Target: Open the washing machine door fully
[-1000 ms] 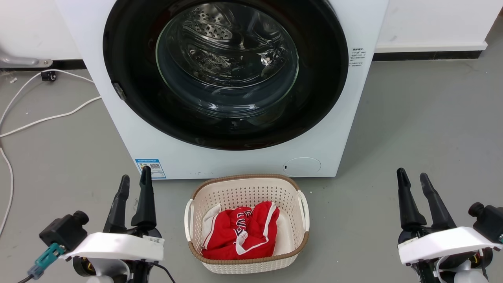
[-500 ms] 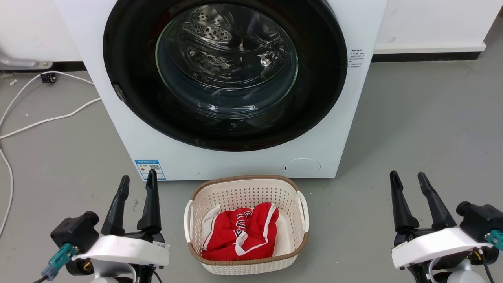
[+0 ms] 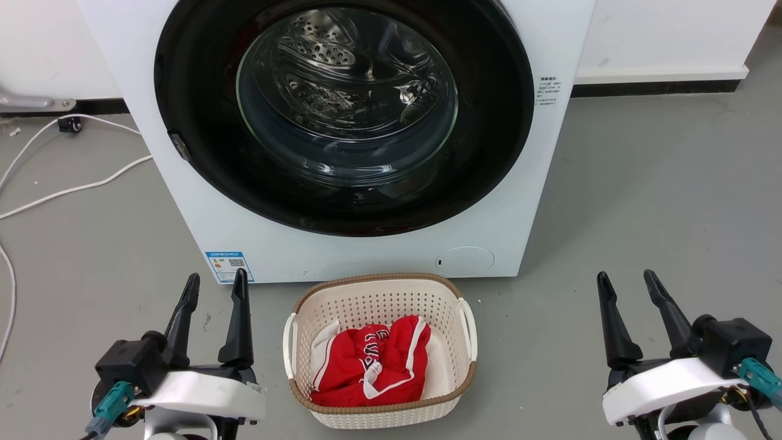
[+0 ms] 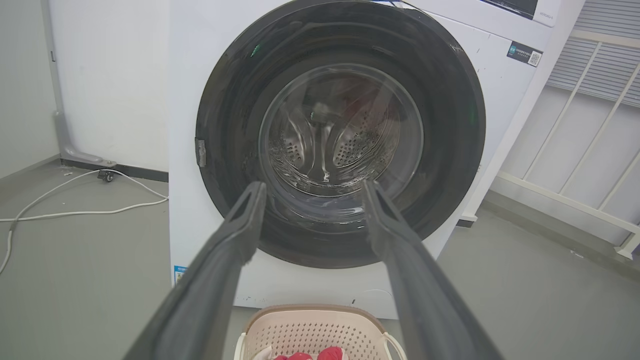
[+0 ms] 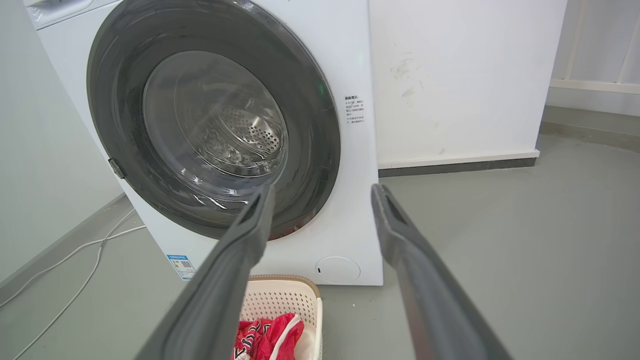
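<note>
Standing on grey floor (image 3: 660, 183) by wall (image 3: 660, 36), washing machine (image 3: 366, 256), door (image 3: 489, 153) shut; left fingers (image 3: 183, 311), right fingers (image 3: 611, 318) spread.

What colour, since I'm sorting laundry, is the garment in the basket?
The garment is red with white trim; head view shows it best.

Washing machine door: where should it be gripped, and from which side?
Probably the right rim of the washing machine door, opposite the metal hinge at its left edge. The door sits closed, so bring the open right hand from the right and hook behind that rim.
</note>
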You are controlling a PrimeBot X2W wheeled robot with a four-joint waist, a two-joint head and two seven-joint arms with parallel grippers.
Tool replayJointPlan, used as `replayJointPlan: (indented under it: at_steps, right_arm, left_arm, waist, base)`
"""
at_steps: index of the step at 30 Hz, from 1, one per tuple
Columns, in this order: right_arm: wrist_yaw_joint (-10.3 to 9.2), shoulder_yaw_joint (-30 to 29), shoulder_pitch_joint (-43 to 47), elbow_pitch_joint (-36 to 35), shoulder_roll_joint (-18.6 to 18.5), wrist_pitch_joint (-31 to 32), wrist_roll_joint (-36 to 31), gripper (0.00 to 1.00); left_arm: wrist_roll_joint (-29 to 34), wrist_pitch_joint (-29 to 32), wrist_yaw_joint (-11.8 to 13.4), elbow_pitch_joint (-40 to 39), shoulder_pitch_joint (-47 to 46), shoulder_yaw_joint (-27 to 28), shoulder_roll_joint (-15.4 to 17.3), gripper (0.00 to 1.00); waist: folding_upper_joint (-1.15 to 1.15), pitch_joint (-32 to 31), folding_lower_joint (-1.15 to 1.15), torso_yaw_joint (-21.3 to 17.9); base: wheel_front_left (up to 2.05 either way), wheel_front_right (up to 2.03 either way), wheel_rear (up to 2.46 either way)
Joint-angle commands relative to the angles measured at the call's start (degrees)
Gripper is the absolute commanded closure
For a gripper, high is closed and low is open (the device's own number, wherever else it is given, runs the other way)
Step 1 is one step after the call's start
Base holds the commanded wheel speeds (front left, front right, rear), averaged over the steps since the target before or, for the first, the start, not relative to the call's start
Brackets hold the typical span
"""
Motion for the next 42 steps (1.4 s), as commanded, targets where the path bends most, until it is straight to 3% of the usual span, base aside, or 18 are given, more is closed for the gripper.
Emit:
replayJointPlan:
  at_steps: [1, 29, 42]
  right_arm:
    - [-0.02, 0.0, 0.1, -0.7, 0.2, 0.1, -1.4, 0.00]
    - [-0.02, 0.6, 0.7, -1.2, 0.3, -0.8, -13.7, 0.00]
    - [-0.02, 0.6, 0.7, -0.3, 0.4, -1.2, -13.8, 0.00]
  left_arm:
    - [1.7, -0.6, 0.0, -0.2, 0.1, 0.1, 0.4, 0.00]
    - [13.4, -3.7, 0.8, 0.4, 1.2, 0.6, -0.1, 0.00]
    - [13.9, -3.9, 0.6, 0.7, 1.3, 0.9, -0.4, 0.00]
  waist:
    - [0.00, 0.0, 0.00, 0.0]
    - [0.00, -0.1, 0.00, 0.0]
    - [0.00, 0.0, 0.00, 0.3]
  base:
    - [0.00, 0.00, 0.00]
    - [0.00, 0.00, 0.00]
    - [0.00, 0.00, 0.00]
